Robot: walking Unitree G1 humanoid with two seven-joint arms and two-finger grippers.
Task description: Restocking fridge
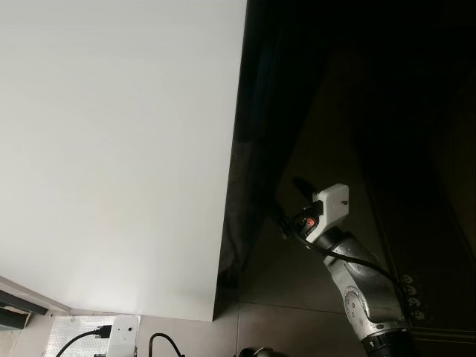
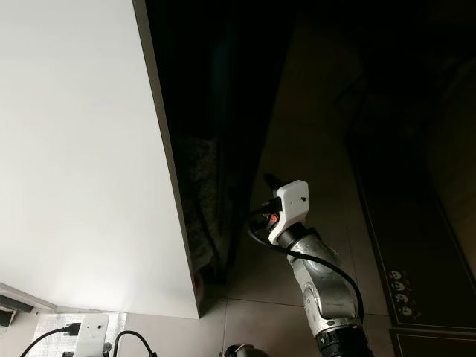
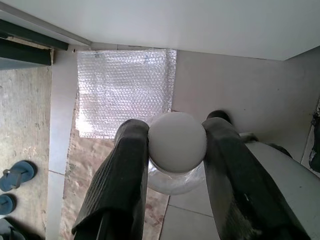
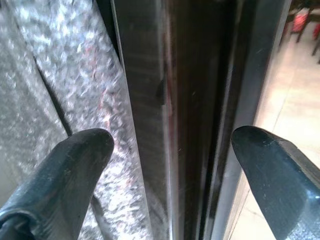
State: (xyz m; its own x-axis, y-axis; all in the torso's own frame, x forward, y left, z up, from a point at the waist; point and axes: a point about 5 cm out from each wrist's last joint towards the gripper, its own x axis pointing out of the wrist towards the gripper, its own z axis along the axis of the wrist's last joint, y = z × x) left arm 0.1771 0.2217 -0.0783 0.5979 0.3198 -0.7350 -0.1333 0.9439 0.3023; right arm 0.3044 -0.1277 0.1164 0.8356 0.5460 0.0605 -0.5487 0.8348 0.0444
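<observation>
Right gripper point(image 4: 170, 165) spread wide, straddling dark vertical fridge door edge point(image 4: 187, 100), frame centre. Left gripper point(image 3: 175, 150) clamps white-capped bottle point(image 3: 177, 141).

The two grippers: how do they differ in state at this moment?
The left gripper is shut on a white bottle cap; the right gripper is open and holds nothing. The left one hangs over the floor, while the right one points at the dark fridge edge. Both have black fingers.
</observation>
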